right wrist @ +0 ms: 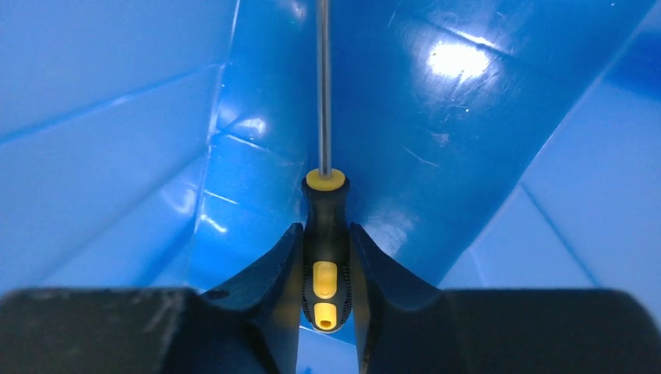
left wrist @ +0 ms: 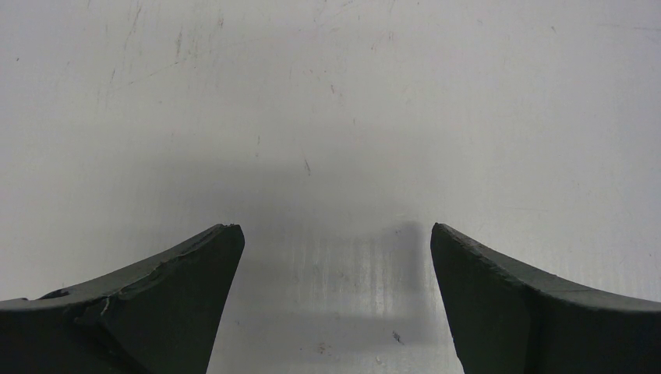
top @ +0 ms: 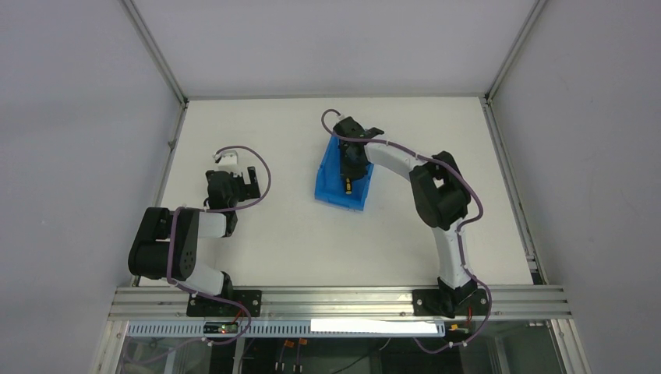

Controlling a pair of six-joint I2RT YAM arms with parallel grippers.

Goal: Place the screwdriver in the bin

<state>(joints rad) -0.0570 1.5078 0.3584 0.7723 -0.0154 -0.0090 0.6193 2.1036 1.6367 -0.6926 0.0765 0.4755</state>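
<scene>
My right hand [right wrist: 326, 234] pinches the screwdriver [right wrist: 325, 206] by its black handle, shaft pointing ahead, down between the walls of the blue bin [right wrist: 109, 156]. I judge that is low enough to release without a bounce. I see nothing else inside. My left hand [left wrist: 337, 241] hangs wide over the white surface [left wrist: 327, 93].
</scene>
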